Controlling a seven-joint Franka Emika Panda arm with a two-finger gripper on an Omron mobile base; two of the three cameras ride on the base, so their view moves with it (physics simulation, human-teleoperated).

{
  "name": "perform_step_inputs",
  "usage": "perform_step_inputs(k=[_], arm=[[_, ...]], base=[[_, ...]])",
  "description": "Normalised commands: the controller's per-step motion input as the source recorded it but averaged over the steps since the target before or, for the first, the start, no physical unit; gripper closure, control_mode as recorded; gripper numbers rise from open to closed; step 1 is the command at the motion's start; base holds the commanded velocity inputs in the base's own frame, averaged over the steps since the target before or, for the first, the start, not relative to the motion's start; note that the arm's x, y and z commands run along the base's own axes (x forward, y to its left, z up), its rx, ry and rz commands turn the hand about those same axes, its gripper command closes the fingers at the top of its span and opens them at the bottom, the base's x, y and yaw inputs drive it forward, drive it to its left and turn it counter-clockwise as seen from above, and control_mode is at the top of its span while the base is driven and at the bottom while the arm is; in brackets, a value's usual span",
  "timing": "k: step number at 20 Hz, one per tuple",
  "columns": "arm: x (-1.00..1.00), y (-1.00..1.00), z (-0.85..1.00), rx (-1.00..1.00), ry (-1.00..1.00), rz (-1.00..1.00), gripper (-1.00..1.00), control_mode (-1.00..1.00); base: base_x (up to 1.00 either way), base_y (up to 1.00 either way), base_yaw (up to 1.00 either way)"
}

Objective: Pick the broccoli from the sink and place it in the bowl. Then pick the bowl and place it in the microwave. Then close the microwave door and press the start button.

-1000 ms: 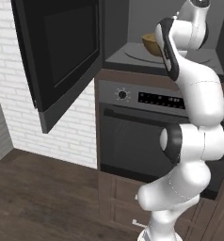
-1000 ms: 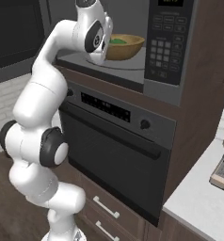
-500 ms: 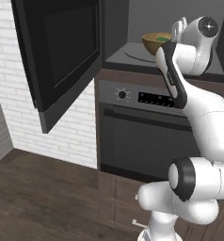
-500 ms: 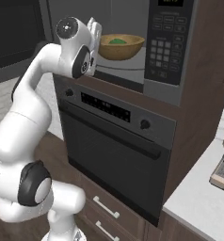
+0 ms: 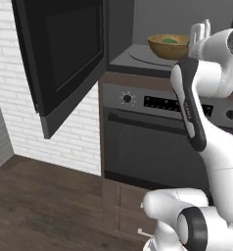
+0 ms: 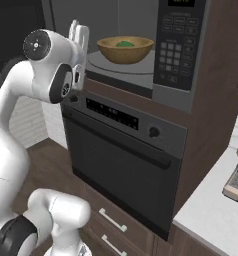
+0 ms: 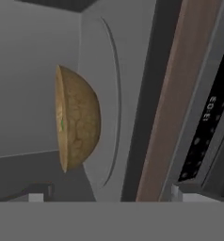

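The round light-brown wooden bowl [image 5: 169, 46] is hiding most of the small green broccoli [image 5: 170, 41]. The top edge is cutting off the tall dark grey microwave door [image 5: 59, 54].

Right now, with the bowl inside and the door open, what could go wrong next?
1. The microwave door stands wide open, far to the arm's left; the sweep to reach it could clip the oven front.
2. The gripper, its jaws open, sits close beside the bowl with broccoli; a careless turn could knock it.

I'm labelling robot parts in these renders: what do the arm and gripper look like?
The arm is glossy white, built of rounded tubular links with dark grey joint bands and round end caps. The gripper has two slim pale fingers. No cables are visible.
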Motion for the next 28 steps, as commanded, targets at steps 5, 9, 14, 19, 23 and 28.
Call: perform_step_inputs(k=[5, 9, 14, 19, 23, 28], arm=[[-1.0, 0.43, -0.02, 0.0, -0.4, 0.0, -1.0, -1.0], [-1.0, 0.62, 0.0, 0.0, -0.46, 0.0, -1.0, -1.0], [-1.0, 0.58, -0.14, 0.0, -0.47, -0.04, -1.0, -1.0], [-0.82, 0.78, -0.02, 0.0, -0.31, -0.07, -1.0, -1.0], [-0.51, 0.96, 0.0, 0.0, -0.07, -0.1, -1.0, -1.0], [-0.35, 0.95, 0.0, 0.03, 0.02, -0.06, -1.0, -1.0]], base=[[0.0, 0.0, 0.0], [0.0, 0.0, 0.0], [0.0, 0.0, 0.0], [0.0, 0.0, 0.0], [0.0, 0.0, 0.0], [0.0, 0.0, 0.0]])
